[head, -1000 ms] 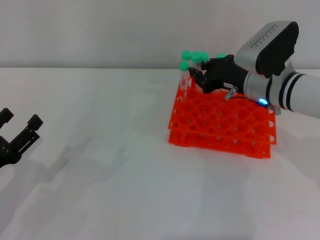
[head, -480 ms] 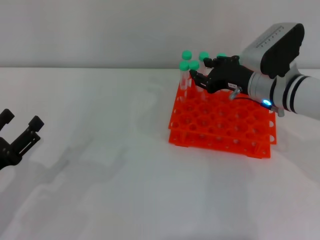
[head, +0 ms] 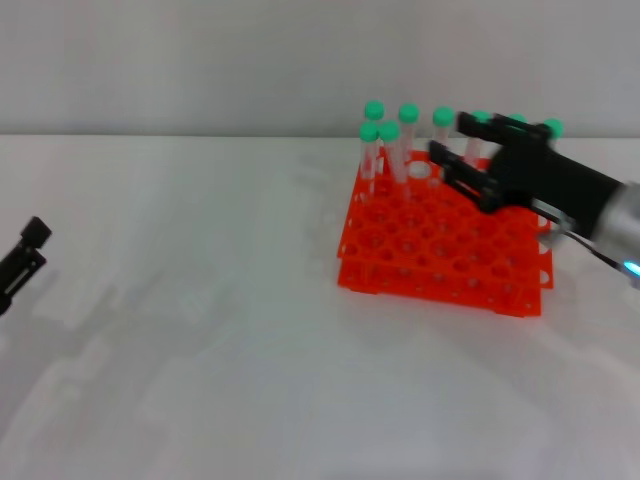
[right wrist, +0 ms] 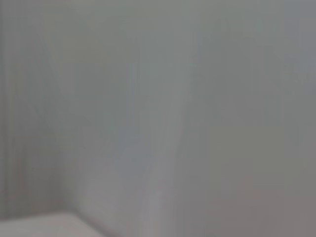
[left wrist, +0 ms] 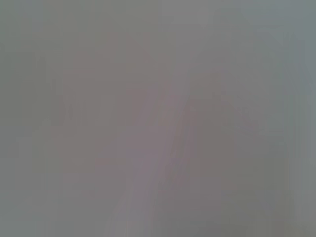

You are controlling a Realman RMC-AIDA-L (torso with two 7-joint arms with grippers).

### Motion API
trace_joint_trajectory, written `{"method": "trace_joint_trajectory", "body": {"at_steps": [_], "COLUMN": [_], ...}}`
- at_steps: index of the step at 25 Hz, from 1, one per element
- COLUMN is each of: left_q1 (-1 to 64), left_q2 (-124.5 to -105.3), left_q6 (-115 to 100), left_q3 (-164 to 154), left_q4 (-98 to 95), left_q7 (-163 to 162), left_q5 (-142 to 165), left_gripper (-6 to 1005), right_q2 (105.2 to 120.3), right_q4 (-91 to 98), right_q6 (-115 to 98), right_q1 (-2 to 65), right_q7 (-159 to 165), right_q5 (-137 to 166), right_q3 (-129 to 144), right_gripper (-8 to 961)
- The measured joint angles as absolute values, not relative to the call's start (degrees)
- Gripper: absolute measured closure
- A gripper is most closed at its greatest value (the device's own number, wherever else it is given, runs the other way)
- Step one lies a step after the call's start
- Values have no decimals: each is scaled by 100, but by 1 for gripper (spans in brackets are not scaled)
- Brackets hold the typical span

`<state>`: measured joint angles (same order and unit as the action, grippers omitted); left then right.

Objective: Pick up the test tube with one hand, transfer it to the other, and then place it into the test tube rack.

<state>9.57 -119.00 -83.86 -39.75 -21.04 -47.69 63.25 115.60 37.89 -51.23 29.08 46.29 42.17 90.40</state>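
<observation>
The right pincer [head: 462,160] is hovering over the test tube rack [head: 445,250], partly open and empty (no label readable); left pincer [head: 22,262] is sitting far off, state untellable.

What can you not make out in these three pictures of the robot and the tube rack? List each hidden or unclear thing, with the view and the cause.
- Left gripper: head view, cut off by the picture's left edge, so whether it is open is unclear.
- Tubes at the back right of the test tube rack: head view, partly hidden behind the right gripper.
- Which tube was just placed: the test tubes look alike.
- Both wrist views: only blurred grey.
</observation>
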Motion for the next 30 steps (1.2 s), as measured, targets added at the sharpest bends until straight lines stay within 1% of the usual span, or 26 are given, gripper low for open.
{"method": "trace_joint_trajectory", "body": {"at_steps": [3,7,9,10,13,17,22,27,30], "left_q1": [986,1036,1070,1084,1156,1240,1391,1540,1595], "left_q2": [-11903,-11926,-11920,-11920,-11924,-11922,-11934,-11929,-11944], "left_q6": [-8363,-8359,-8358,-8358,-8358,-8366,-8423,-8427,-8437], "left_q3": [-3938,-3911,-3911,-3911,-3911,-3911,-3910,-3911,-3911], "left_q4": [-2081,-1967,-1873,-1845,-1801,-1595,-1232,-1026,-875], "left_q7": [-4636,-4309,-4221,-4198,-4138,-3867,-3429,-3219,-3106], "left_q5": [6165,5538,5273,5202,5073,4699,4174,4109,4079], "left_gripper": [118,118,118,118,118,119,118,118,118], "right_q2": [11572,11531,11529,11528,11529,11531,11531,11539,11539], "right_q4": [3719,3163,2952,2085,1214,471,219,-23,-2], "right_q6": [-6170,-7276,-7515,-8453,-9387,-10136,-10235,-9826,-9710], "right_q1": [2340,1839,1784,1743,1759,1723,1713,1775,1775], "right_q7": [3962,3182,2979,2310,1742,1257,1194,1200,1170], "right_q5": [4076,3294,3148,2669,2140,1589,1435,1361,1354], "right_q3": [8591,8247,8139,7763,7453,7074,6819,6614,6608], "right_gripper": [476,472,470,469,467,463,284,92,93]}}
